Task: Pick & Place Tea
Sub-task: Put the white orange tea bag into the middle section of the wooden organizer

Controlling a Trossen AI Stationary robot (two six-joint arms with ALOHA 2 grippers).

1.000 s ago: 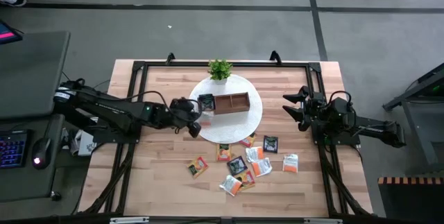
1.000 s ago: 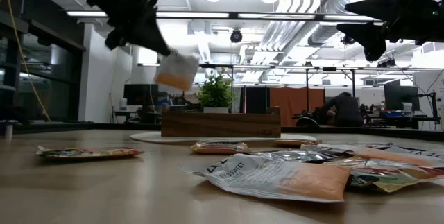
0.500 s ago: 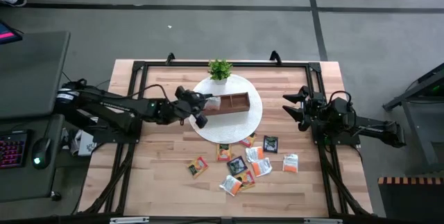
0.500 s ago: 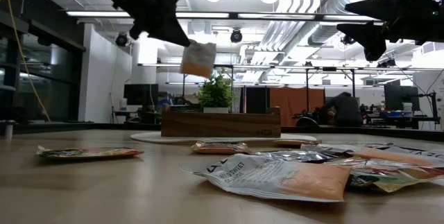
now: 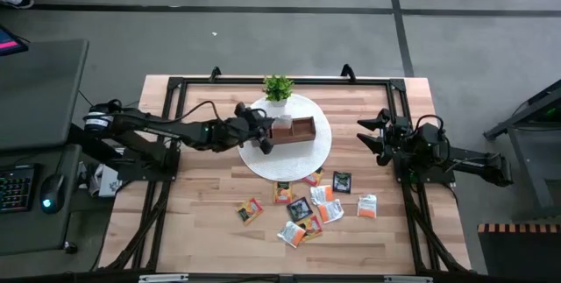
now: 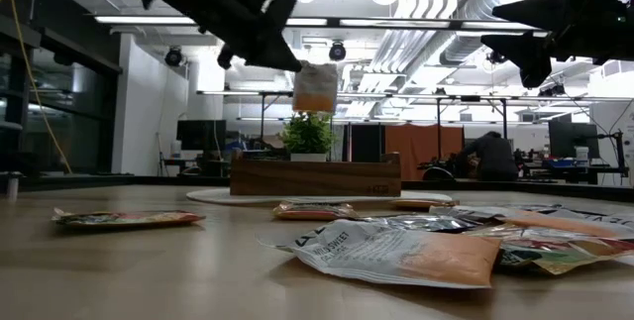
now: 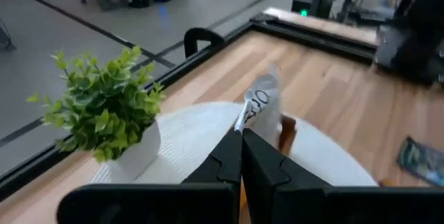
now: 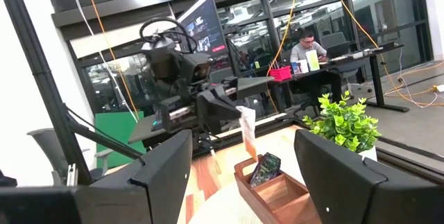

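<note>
Small white-and-orange tea sachet clamped between left jaws, hanging above brown wooden tray; right jaws apart, idle.

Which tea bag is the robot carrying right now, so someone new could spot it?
Find the round white plate with the wooden tray. Above the tray's left end, the left end effector is shut on a white-and-orange sachet. It's the only one hanging in the air, not lying flat.

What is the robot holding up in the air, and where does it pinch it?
The left tool pinches an orange-and-white tea sachet by its top edge.
</note>
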